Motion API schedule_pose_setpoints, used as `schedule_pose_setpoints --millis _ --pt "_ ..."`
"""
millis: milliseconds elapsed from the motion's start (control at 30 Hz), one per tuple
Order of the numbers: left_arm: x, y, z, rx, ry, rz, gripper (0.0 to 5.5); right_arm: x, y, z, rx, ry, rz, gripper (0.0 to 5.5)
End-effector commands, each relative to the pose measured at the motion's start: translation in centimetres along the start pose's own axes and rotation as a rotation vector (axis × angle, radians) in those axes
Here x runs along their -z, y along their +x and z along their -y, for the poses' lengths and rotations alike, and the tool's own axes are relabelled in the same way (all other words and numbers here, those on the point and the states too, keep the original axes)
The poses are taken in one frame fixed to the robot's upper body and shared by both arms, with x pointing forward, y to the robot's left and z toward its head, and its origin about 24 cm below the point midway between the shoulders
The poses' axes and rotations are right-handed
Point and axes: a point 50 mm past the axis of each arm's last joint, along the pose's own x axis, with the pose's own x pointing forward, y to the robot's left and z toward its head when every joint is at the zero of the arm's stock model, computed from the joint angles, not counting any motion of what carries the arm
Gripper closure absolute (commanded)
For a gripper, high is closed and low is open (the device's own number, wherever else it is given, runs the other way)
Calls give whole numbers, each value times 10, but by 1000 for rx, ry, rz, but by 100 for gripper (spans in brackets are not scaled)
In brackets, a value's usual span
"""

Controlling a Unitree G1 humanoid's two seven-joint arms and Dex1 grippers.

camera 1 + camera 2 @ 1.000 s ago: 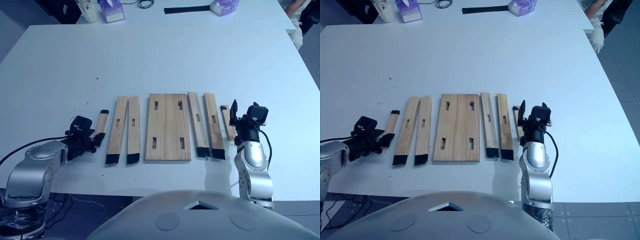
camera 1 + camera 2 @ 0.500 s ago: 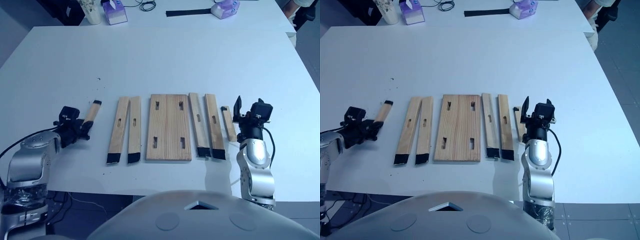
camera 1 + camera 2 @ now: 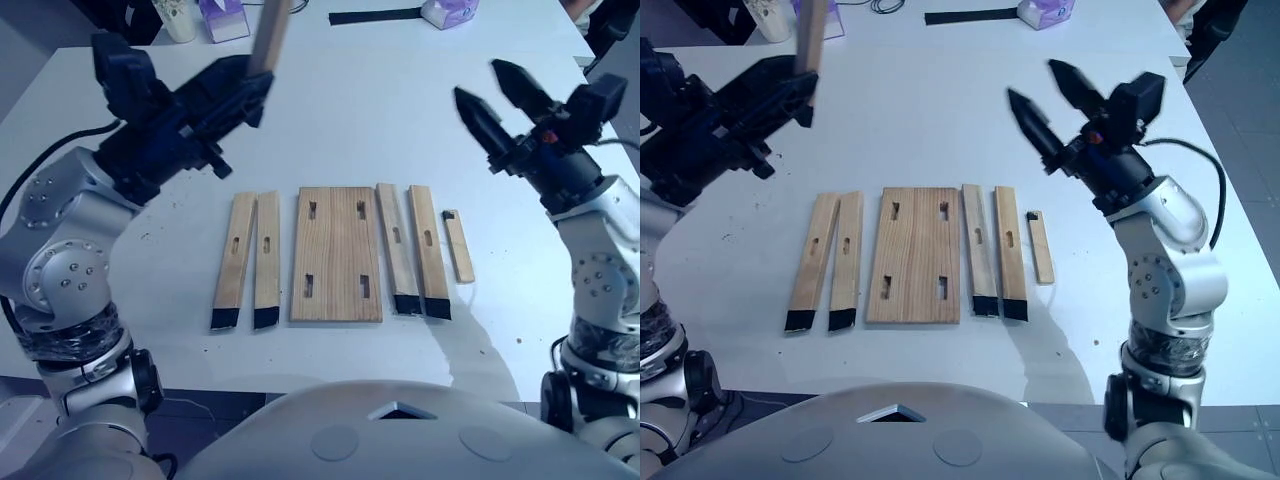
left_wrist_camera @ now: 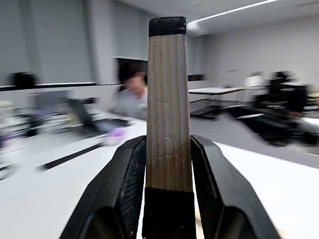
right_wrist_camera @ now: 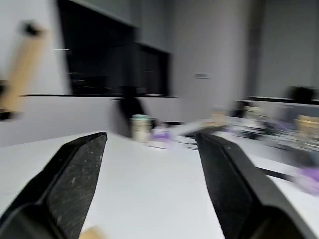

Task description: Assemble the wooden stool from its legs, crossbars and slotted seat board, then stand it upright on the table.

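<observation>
The left pincer (image 3: 240, 95) clamps a short crossbar (image 3: 270, 35) upright, seemingly near one end, well above the seat board (image 3: 337, 255) on the desk (image 3: 400, 120), while the right pincer (image 3: 478, 80) is spread empty; so shallow a hold could let the bar pivot.

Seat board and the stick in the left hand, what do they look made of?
Seat board: pale wood, probably pine, bare and matte; lengthwise grain shows.
Stick: the same pale wood by its grain, with black ends, perhaps paint or rubber.
</observation>
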Motion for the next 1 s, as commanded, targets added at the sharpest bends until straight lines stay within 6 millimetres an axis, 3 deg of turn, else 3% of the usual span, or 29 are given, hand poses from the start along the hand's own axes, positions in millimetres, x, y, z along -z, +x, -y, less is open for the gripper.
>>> schedule_pose_setpoints --millis 33,300,433,800,1000 --pt "11 13 11 117 -53 -9 418 -15 12 -11 -256 73 -19 220" --pt "28 12 28 227 -69 -67 418 -30 18 -5 -437 225 -36 179" --pt "32 14 39 282 -79 -69 418 -26 20 -5 -482 276 -47 179" --pt "35 20 45 326 -100 -70 418 -22 30 -18 -593 291 -71 179" --pt "39 23 47 349 -119 -86 418 -21 32 -21 -622 287 -97 267"
